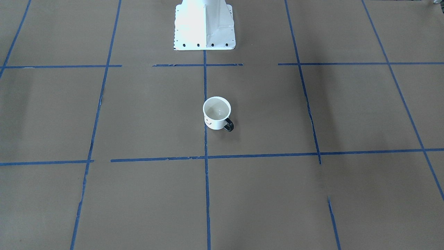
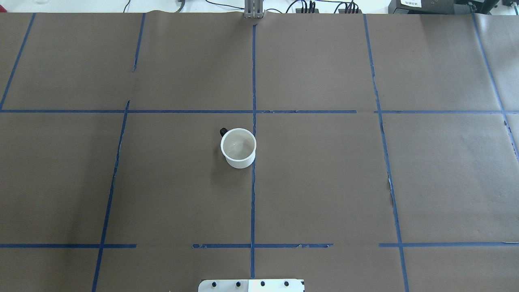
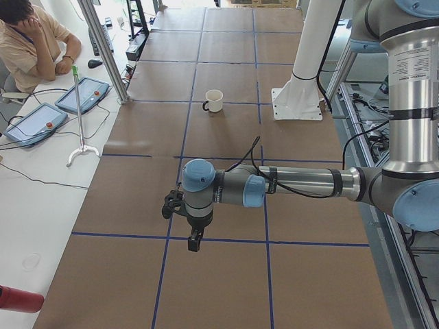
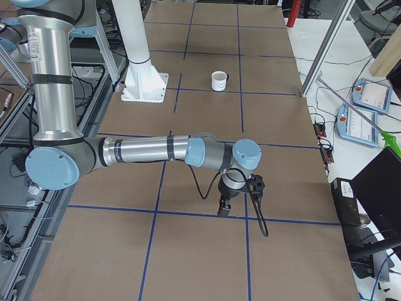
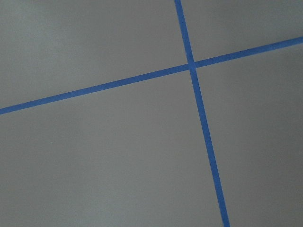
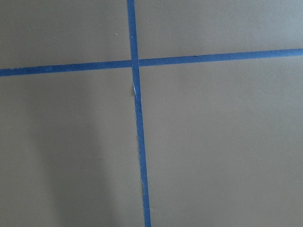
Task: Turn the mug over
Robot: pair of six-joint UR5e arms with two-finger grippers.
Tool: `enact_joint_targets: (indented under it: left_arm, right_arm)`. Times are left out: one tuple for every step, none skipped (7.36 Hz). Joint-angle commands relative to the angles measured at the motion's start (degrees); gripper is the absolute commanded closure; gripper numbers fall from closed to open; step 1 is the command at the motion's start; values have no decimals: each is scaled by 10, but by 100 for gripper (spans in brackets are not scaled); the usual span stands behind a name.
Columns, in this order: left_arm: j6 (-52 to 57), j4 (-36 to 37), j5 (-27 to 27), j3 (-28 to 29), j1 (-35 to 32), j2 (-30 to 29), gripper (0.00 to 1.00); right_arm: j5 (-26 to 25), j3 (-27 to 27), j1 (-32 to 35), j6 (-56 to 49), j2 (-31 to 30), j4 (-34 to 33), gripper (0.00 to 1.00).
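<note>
left arm: being held stretched out low and level over the table end on the robot's left, well apart from the mug.
left gripper (image 3: 195, 241): being pointed straight down over the brown paper, near a crossing of blue tape lines; being caught by the side camera only.
left fingers: whether released or clenched cannot be told from that view.
left wrist view: only brown paper and one tape crossing are being shown.
table (image 2: 324, 182): being covered with brown paper that is being divided into squares by blue tape.
mug (image 2: 238, 150): being seen upright, mouth up, white inside showing, near the table's middle and well apart from both grippers.
mug position: being kept on the robot's-left side of the centre tape line (image 2: 253, 194); from overhead its rim is being seen to overlap that line.
handle (image 1: 229, 125): dark loop, being turned away from the robot and toward its left.
smiley (image 1: 208, 122): part of a black face is being shown on the wall facing the operators' side.
robot base (image 1: 204, 24): white pedestal, being seen in line with the mug along the centre tape line.
right arm: being held stretched out low and level over the table end on the robot's right.
right gripper (image 4: 223, 210): being pointed straight down near a tape crossing; being caught by the side camera only.
right fingers: released or clenched cannot be told.
right wrist view: only brown paper and one tape crossing are being shown.
</note>
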Motion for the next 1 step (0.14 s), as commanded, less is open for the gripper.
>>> enact_joint_targets:
  left_arm:
    - [0,2,0,3,0,1,0]
  right_arm:
    - [0,0,0,0,0,0,0]
